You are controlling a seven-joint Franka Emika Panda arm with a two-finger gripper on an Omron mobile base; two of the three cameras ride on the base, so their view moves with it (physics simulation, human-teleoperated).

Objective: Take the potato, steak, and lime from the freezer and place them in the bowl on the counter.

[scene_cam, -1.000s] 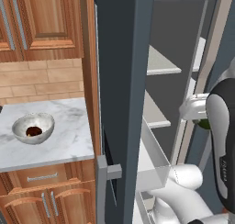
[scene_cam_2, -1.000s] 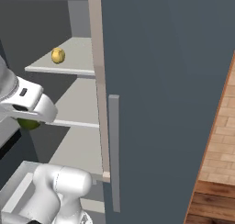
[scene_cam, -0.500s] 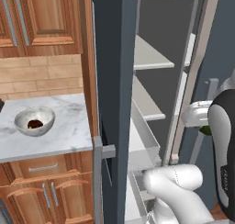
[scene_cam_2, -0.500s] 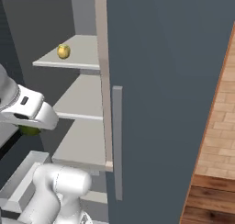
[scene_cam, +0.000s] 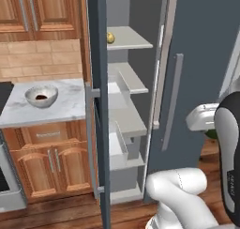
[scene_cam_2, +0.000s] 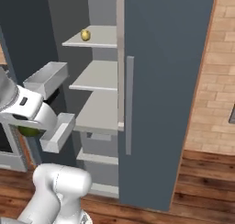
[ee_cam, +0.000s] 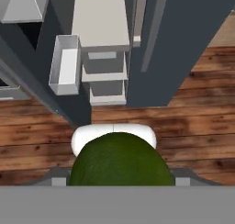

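The lime (ee_cam: 120, 159), a small dark green round ball, sits right at the bottom of my hand view, and I read it as clamped in the two-finger gripper (scene_cam_2: 28, 130), whose jaws stand wide around it; a sliver of green also shows under the white hand in both base views, out in front of the freezer and clear of its shelves.

Going left to right in my left base view, the round silvery-grey bowl (scene_cam: 41, 95) sits on the white-grey veined marble counter (scene_cam: 65, 111) over reddish-brown wooden cabinets, with the flat dark brown-red steak (scene_cam: 41, 97) lying inside it.

Next comes the tall dark slate-grey freezer (scene_cam: 187, 35), its door swung open to show light grey shelves and white drawers. The small yellow-tan oval potato (scene_cam: 110, 37) rests on the top shelf, near its left front corner. The long grey bar handle (scene_cam: 171, 101) runs down the dark panel to the right.
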